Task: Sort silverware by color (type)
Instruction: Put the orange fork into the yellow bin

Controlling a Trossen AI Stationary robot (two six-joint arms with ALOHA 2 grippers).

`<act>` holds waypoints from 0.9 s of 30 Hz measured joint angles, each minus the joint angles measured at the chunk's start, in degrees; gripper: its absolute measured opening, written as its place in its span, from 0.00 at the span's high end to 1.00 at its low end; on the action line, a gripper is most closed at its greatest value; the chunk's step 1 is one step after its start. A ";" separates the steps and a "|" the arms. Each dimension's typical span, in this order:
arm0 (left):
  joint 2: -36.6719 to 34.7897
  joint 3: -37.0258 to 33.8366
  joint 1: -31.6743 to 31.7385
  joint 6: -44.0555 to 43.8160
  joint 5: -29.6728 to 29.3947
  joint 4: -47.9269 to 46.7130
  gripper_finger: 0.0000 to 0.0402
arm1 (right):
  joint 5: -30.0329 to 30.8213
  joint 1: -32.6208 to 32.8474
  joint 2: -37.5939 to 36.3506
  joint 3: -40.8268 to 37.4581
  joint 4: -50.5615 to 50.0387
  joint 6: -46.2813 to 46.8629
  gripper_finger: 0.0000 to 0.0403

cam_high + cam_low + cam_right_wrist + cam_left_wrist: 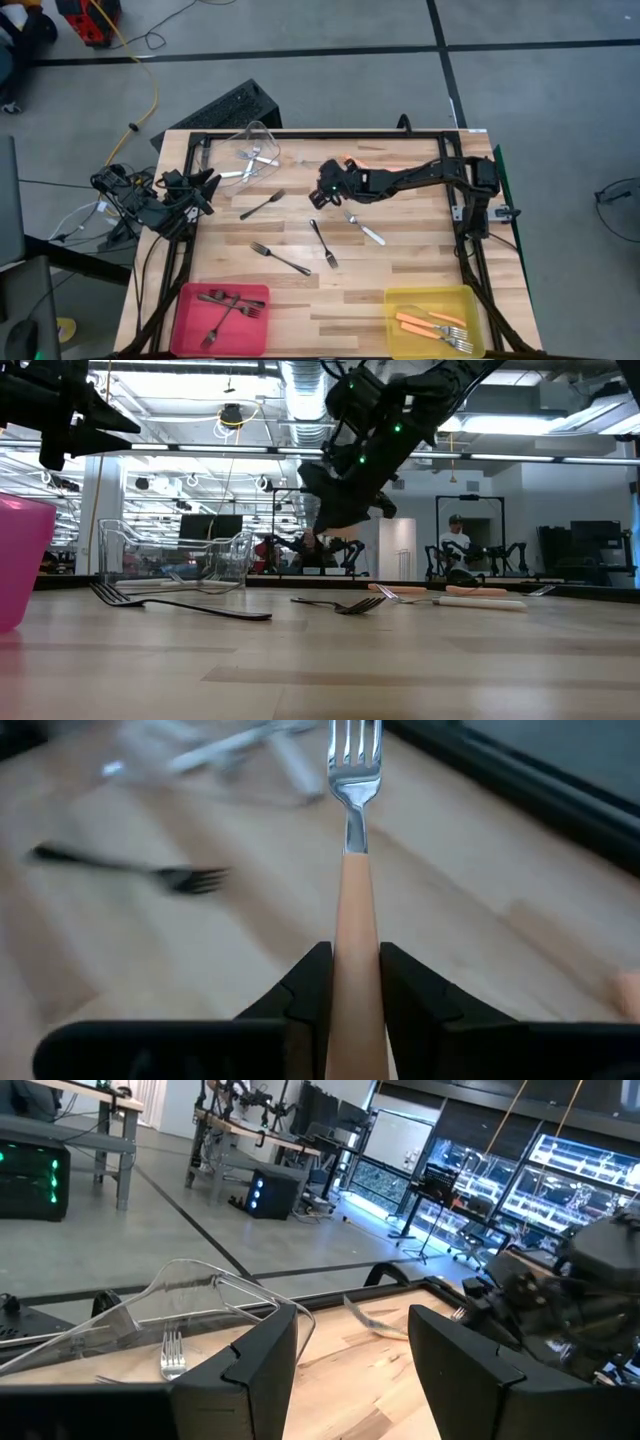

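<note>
- Grey concrete floor [330,90] is spreading around the table, with dark seam lines [300,52] crossing it.
- A yellow cable [140,70] is trailing over the floor.
- Ceiling ducts [300,385] are hanging overhead.
- Desks [90,1145] and monitors [325,1110] are standing behind; a person [455,540] is sitting there.

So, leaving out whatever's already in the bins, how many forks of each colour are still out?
Dark forks: 3
Silver fork: 1
Orange forks: 3, one held in the right claw, two on the table, mostly under that arm
Total: 7
</note>
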 joint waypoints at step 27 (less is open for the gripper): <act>-0.01 0.00 -0.01 0.00 0.03 -0.02 0.56 | -22.19 15.70 -0.11 4.00 -7.29 -9.07 0.76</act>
